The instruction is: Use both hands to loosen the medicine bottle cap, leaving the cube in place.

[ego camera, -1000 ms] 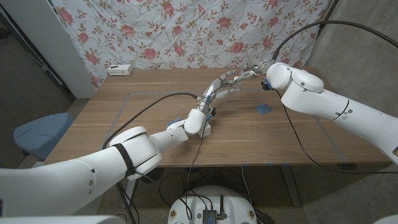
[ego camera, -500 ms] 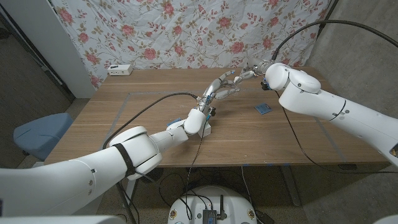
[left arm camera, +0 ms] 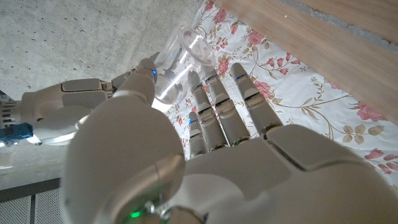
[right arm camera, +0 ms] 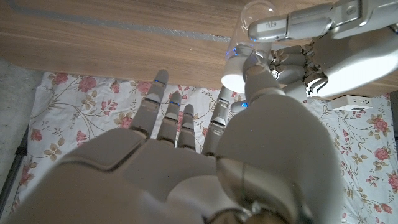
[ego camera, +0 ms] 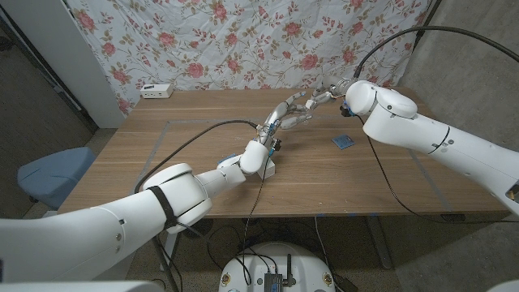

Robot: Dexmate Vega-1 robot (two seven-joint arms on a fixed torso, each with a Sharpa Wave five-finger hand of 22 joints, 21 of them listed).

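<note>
A small clear medicine bottle with a white cap hangs above the far middle of the table, between both hands. My left hand reaches up from the left and holds the clear body between thumb and fingers. From the right, my right hand meets it, its thumb and fingertips pressed on the cap. The left hand also appears in the right wrist view, wrapped around the bottle. The blue cube lies on the table below the right forearm, apart from both hands.
A white power strip sits at the table's far left edge against the floral cloth. A blue chair stands left of the table. Black cables trail along both arms across the tabletop.
The right arm has shifted slightly to the left toward the bottle. The left hand, the bottle and the cube stay where they were.
</note>
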